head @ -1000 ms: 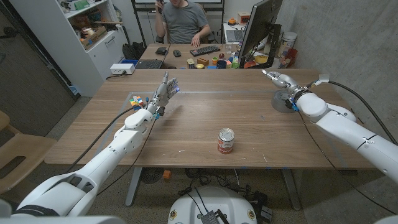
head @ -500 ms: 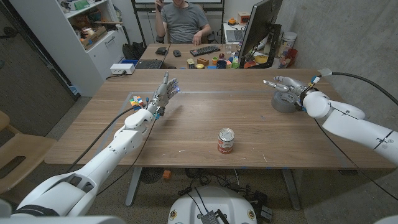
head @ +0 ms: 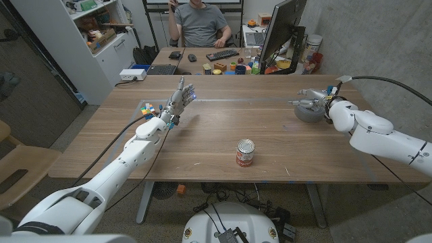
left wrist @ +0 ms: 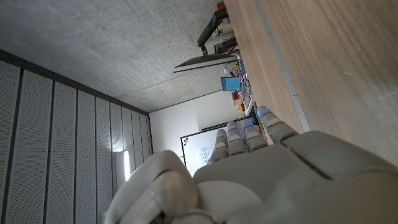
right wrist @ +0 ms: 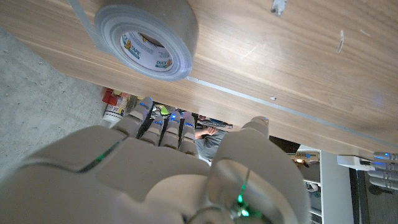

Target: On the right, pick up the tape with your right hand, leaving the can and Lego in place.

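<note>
A grey roll of tape [head: 307, 113] lies flat near the table's right edge. My right hand [head: 316, 102] hovers at its far side, fingers spread and reaching across its top, holding nothing. In the right wrist view the tape [right wrist: 148, 30] lies just beyond the fingertips [right wrist: 160, 118] of that hand [right wrist: 168, 174], with a gap between them. A red-and-white can [head: 245, 152] stands upright at the front middle. Coloured Lego bricks [head: 148, 108] lie at the left, beside my left hand [head: 179, 100], which is raised with its fingers apart and empty; the same hand [left wrist: 273, 174] shows over the tabletop.
Behind the table stands a second desk with a monitor [head: 278, 30], a keyboard [head: 222, 55], small coloured toys [head: 237, 67] and a seated person [head: 200, 23]. A white shelf [head: 101, 34] is at the back left. Bare wood [head: 216, 121] lies between the can and both hands.
My right hand has come down and toward me from behind the tape to its far side, turning its fingers across the roll. The left arm, can and Lego have stayed put.
</note>
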`<state>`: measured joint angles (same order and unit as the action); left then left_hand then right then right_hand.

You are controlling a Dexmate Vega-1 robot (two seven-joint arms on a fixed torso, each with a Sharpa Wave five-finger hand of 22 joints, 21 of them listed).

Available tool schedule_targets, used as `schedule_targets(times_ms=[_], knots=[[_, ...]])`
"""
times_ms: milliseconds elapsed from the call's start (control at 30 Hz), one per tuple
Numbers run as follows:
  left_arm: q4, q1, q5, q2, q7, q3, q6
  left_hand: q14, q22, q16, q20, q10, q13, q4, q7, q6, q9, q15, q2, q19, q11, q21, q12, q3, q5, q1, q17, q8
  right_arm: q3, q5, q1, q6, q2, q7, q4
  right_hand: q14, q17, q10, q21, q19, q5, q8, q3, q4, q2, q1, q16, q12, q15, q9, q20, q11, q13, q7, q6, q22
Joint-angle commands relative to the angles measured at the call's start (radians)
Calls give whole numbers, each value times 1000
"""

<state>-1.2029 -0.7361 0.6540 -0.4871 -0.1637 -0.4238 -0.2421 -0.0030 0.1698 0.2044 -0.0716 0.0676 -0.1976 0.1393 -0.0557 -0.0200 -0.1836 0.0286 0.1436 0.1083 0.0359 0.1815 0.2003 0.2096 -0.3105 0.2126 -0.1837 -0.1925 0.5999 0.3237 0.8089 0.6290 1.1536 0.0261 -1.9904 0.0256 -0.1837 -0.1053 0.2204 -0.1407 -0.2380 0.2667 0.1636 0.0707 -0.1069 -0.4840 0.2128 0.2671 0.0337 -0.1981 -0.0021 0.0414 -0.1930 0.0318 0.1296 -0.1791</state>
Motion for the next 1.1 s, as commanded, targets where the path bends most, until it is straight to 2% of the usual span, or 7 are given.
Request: schedule_targets(times_ms=[33,467,567,767,967,1033,1100], knots=[[-30,-13,-5,-15,11,0,12,3,4,6,-1,13,-3,0,-1,-8,-5,6,4,4,-1,7,6,-4,3,10,-6,-7,31,83,-6,1,-35,55,81,-18,-1,-19,6,-21,-6,6,-5,15,-5,-31,2,6,56,-3,-9,0,-5,-1,21,-1],[-53,-19,-12,-26,16,-3,19,3,4,6,0,14,-3,0,-1,-10,-5,6,3,3,-1,7,5,-5,5,10,-6,-6,21,74,-4,-15,-39,81,149,-18,0,-19,1,-22,-7,2,-17,28,-12,-59,-3,2,59,-4,-19,-4,-6,-6,17,-2],[-54,-19,-12,-26,17,-3,19,2,4,6,-1,15,-3,1,-1,-11,-5,7,3,4,-1,7,5,-5,5,10,-6,-7,22,73,-9,-15,-39,92,159,-18,0,-22,-1,-21,-7,-1,-21,32,-14,-67,-5,2,64,-4,-21,8,-6,-4,15,-2],[-60,-24,-12,-27,21,-3,20,2,4,6,0,15,-3,1,-1,-12,-5,6,2,3,-1,7,4,-5,6,10,-6,-6,32,71,-21,-28,-46,116,187,-23,0,-26,-3,-21,-8,-4,-27,38,-16,-80,-5,2,67,-5,-24,8,-6,-2,12,-2],[-62,-27,-12,-28,24,-2,19,2,4,6,-1,16,-3,1,-2,-12,-5,7,2,3,-1,7,4,-5,6,10,-6,-6,72,117,-52,-16,-69,144,213,-53,-1,-47,-3,-31,-9,-7,-35,47,-18,-99,3,7,71,-6,-38,4,-7,-1,12,-3],[-62,-27,-12,-27,23,-2,19,2,4,6,-1,15,-3,1,-1,-12,-5,6,2,3,-1,7,4,-5,6,10,-6,-6,83,135,-59,-10,-75,148,215,-75,-2,-61,0,-42,-11,-5,-40,53,-17,-113,10,11,73,-7,-42,9,-7,2,22,-4],[-61,-27,-11,-26,24,-2,18,2,4,6,-2,16,-3,1,-1,-11,-5,6,2,4,-1,7,4,-5,6,10,-6,-6,134,220,-88,17,-91,169,220,-103,-3,-88,2,-57,-14,0,-49,64,-16,-139,15,17,87,-8,-48,25,-9,9,43,-5]])
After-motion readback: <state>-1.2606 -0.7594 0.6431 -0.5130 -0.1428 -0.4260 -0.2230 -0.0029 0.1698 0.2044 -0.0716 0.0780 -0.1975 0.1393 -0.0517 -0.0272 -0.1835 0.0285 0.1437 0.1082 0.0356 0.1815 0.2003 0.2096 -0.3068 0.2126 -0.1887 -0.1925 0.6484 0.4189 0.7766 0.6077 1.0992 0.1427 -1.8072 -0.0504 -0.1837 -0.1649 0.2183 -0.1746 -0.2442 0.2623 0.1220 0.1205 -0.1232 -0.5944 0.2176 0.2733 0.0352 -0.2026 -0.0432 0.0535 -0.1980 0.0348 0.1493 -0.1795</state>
